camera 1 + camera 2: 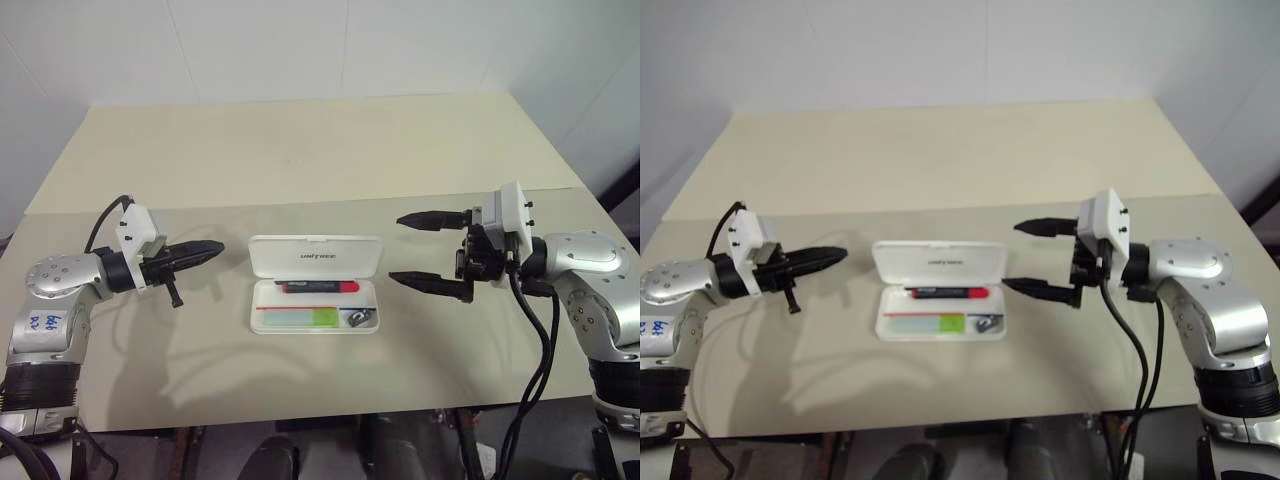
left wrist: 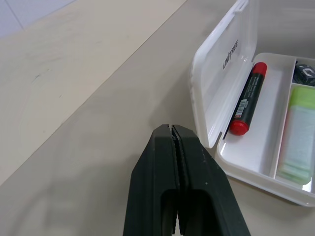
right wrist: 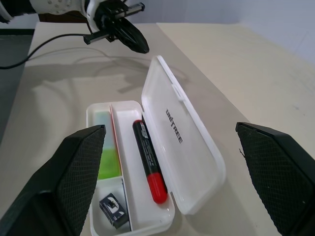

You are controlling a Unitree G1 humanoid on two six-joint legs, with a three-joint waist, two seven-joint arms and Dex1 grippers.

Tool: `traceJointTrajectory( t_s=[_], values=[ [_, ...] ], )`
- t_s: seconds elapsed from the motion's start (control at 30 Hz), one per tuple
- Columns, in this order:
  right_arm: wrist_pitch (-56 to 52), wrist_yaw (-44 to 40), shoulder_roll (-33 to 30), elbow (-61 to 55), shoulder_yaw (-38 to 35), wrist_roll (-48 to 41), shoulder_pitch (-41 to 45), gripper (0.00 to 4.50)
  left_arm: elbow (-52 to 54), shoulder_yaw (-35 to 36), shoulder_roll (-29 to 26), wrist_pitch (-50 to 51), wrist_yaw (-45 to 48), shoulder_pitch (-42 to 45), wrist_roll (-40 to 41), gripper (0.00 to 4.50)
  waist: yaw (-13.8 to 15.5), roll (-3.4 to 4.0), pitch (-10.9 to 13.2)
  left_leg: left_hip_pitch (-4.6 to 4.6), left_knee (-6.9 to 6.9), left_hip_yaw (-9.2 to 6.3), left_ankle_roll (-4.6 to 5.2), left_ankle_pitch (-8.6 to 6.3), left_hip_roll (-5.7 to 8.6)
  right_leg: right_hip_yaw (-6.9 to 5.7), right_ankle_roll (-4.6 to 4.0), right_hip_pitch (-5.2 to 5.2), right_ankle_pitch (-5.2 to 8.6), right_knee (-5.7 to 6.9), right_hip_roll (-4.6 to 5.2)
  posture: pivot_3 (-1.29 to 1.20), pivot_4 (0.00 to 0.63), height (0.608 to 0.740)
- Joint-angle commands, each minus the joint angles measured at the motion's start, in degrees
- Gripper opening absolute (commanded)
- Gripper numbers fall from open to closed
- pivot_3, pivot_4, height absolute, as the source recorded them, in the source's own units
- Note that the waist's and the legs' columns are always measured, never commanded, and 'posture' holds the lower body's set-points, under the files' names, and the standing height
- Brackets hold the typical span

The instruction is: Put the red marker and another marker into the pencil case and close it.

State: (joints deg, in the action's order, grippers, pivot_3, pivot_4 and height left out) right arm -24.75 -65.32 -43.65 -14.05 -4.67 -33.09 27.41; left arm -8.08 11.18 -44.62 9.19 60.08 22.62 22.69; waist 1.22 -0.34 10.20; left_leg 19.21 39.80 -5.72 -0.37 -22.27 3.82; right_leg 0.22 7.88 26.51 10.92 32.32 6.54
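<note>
The white pencil case (image 1: 314, 256) lies open mid-table, its lid with dark lettering standing up at the back. Inside, the red marker (image 1: 318, 287) with black barrel and red cap lies along the back compartment. The pale green marker (image 1: 309, 318) lies in the front compartment. My left gripper (image 1: 216, 249) is shut and empty, pointing at the case's left end from a short way off. My right gripper (image 1: 412, 250) stands wide open just right of the case, holding nothing. In the right wrist view the case (image 3: 194, 162) sits between the fingers (image 3: 74, 172).
A small dark grey piece (image 1: 358, 318) sits in the case's front right corner. The beige table (image 1: 300, 150) stretches bare behind the case, with a seam across it. Cables hang from both arms near the front edge.
</note>
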Motion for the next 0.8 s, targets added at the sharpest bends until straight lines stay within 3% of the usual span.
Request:
traceJointTrajectory(
  t_s=[0.03,0.4,0.8],
  values=[
    [1.36,0.09,0.48,-0.48,-0.07,0.1,0.35,4.5,-1.4,-1.4,1.52,-1.48,-0.97,3.16,-1.39,0.03,0.15,0.0,0.0,0.0,0.01,-0.01,0.0,0.0,0.0,-0.02,0.0,0.0,0.0,0.01,0.0,0.0,0.15,0.74],
    [2.0,0.71,1.51,-0.54,0.6,0.73,0.64,4.5,-10.82,-7.35,7.96,-5.15,-3.35,11.7,-7.25,0.03,-0.25,-0.01,0.0,0.01,0.08,0.04,0.0,0.0,0.03,-0.04,0.0,0.02,-0.03,0.03,0.01,0.0,0.15,0.74],
    [2.37,1.7,2.03,-0.26,0.87,1.0,0.57,4.5,-8.32,-7.4,9.29,-5.45,2.49,12.18,-4.2,0.03,-0.05,-0.01,0.0,0.01,0.09,0.03,0.0,0.0,0.03,-0.04,0.0,0.01,-0.03,0.04,0.01,0.0,0.15,0.74]
  ],
)
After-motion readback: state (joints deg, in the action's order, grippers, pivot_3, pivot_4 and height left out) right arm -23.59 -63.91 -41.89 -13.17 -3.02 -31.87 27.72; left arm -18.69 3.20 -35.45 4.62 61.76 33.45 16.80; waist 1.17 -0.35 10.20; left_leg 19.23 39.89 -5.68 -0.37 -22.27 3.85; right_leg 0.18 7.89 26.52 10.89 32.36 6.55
